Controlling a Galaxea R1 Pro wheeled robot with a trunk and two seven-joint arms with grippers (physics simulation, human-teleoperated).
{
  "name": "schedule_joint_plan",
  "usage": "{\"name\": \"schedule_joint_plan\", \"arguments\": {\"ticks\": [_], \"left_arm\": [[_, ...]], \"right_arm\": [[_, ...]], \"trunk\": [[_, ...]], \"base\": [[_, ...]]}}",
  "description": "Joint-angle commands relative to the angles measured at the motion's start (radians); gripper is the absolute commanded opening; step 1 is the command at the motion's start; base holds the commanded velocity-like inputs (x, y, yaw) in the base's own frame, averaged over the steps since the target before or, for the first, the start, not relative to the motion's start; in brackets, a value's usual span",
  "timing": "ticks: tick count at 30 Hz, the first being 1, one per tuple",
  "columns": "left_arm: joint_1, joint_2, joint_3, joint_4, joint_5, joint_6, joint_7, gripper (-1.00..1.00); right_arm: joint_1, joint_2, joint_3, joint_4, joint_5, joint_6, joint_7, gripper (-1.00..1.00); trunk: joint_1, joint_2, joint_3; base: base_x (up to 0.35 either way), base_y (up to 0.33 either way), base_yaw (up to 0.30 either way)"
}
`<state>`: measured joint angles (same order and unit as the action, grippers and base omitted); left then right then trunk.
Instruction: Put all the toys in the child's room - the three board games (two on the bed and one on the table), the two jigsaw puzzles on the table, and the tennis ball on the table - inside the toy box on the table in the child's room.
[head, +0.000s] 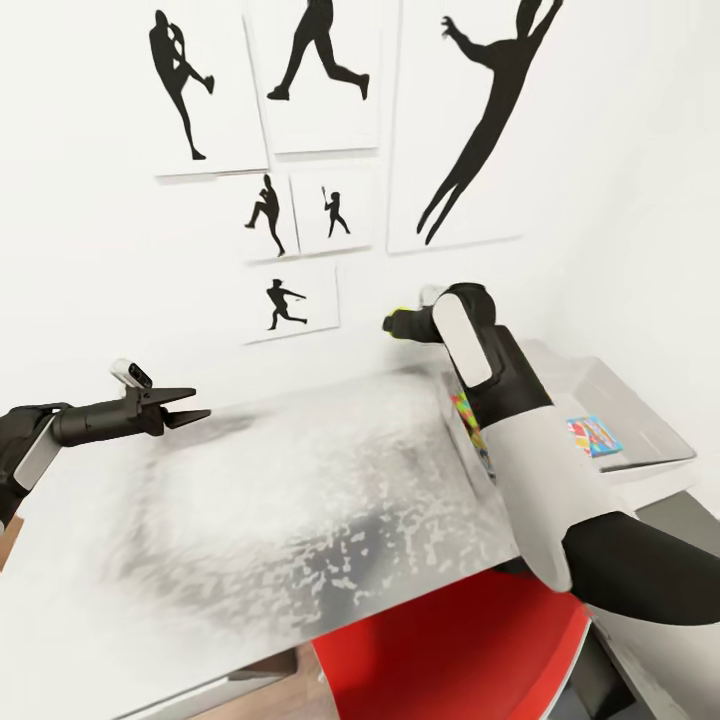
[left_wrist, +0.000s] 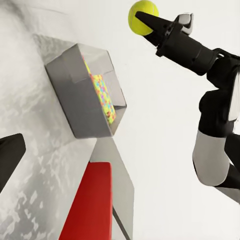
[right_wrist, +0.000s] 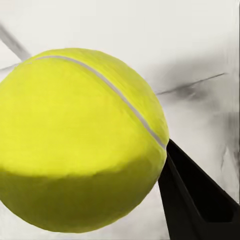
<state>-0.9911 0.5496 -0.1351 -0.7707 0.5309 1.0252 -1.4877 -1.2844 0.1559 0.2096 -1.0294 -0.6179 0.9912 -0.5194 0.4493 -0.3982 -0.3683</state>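
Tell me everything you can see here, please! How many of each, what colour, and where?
tennis ball: one, yellow-green, held up in the air by the right end effector.
toy box: one, pale grey, on the table's far right end.
jigsaw puzzle: one showing, many colours, inside the toy box behind the right arm.
game box: one, blue with bright print, flat in the toy box.
table: one, grey-white marbled, in front of the robot.
pictures: six, white with black player shapes, on the wall.
red seat: one, under the table's near edge.
left end effector: one, black, open, over the table's left side.
right end effector: one, black, gripping the ball.
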Motion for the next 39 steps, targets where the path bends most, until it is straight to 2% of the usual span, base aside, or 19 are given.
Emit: {"name": "schedule_joint_plan", "arguments": {"ticks": [1, 5, 6, 9, 10, 20, 25, 28, 30, 34, 39], "left_arm": [[-0.001, 0.001, -0.004, 0.001, 0.001, 0.01, -0.005, 1.0], [-0.001, 0.001, -0.004, 0.001, 0.001, 0.011, -0.005, 1.0], [-0.001, 0.001, -0.004, 0.001, 0.001, 0.011, -0.005, 1.0], [-0.001, 0.001, -0.005, 0.001, 0.002, 0.01, -0.005, 1.0], [-0.001, 0.001, -0.005, 0.001, 0.002, 0.01, -0.005, 1.0], [-0.002, 0.001, -0.005, 0.001, 0.002, 0.009, -0.005, 1.0], [-0.001, 0.001, -0.007, 0.001, 0.002, 0.009, -0.005, 1.0], [-0.001, 0.001, -0.007, 0.001, -0.008, 0.008, -0.005, 1.0], [-0.001, 0.0, -0.006, 0.001, -0.019, 0.007, -0.005, 1.0], [-0.001, 0.0, -0.007, 0.003, -0.024, 0.007, -0.003, 1.0], [-0.002, 0.0, -0.007, 0.004, -0.025, 0.007, -0.003, 1.0]], "right_arm": [[-0.001, -0.009, -0.005, -0.002, -0.018, 0.0, -0.014, -1.0], [-0.001, -0.087, -0.059, -0.007, -0.019, 0.002, -0.018, -1.0], [-0.001, -0.098, -0.066, -0.007, -0.019, 0.002, -0.018, -1.0], [-0.001, -0.164, -0.098, -0.006, -0.022, 0.002, -0.019, -1.0], [-0.001, -0.194, -0.107, -0.002, -0.025, 0.001, -0.018, -1.0], [0.002, -0.31, -0.117, 0.012, -0.032, 0.001, -0.016, -1.0], [0.002, -0.346, -0.117, 0.066, -0.032, -0.002, -0.015, -1.0], [0.002, -0.384, -0.118, 0.161, -0.032, -0.013, -0.011, -1.0], [0.003, -0.397, -0.118, 0.232, -0.032, -0.024, -0.009, -1.0], [0.002, -0.407, -0.119, 0.352, -0.026, -0.075, -0.008, -1.0], [0.002, -0.414, -0.118, 0.41, -0.021, -0.098, -0.01, -1.0]], "trunk": [[0.001, -0.002, 0.0], [0.001, -0.002, 0.006], [0.001, -0.002, 0.008], [0.001, -0.002, 0.013], [0.001, -0.002, 0.014], [0.001, -0.002, 0.03], [0.001, -0.002, 0.038], [0.001, -0.002, 0.043], [0.001, -0.002, 0.046], [0.001, -0.002, 0.053], [0.001, -0.002, 0.061]], "base": [[0.0, -0.074, 0.0], [0.0, -0.087, 0.0], [0.0, -0.073, 0.0], [0.0, -0.032, 0.0], [0.0, -0.01, 0.0], [0.0, -0.002, 0.0], [0.0, 0.0, 0.0], [0.0, 0.0, 0.0], [0.0, 0.0, 0.0], [0.0, 0.0, 0.0], [0.0, 0.0, 0.0]]}}
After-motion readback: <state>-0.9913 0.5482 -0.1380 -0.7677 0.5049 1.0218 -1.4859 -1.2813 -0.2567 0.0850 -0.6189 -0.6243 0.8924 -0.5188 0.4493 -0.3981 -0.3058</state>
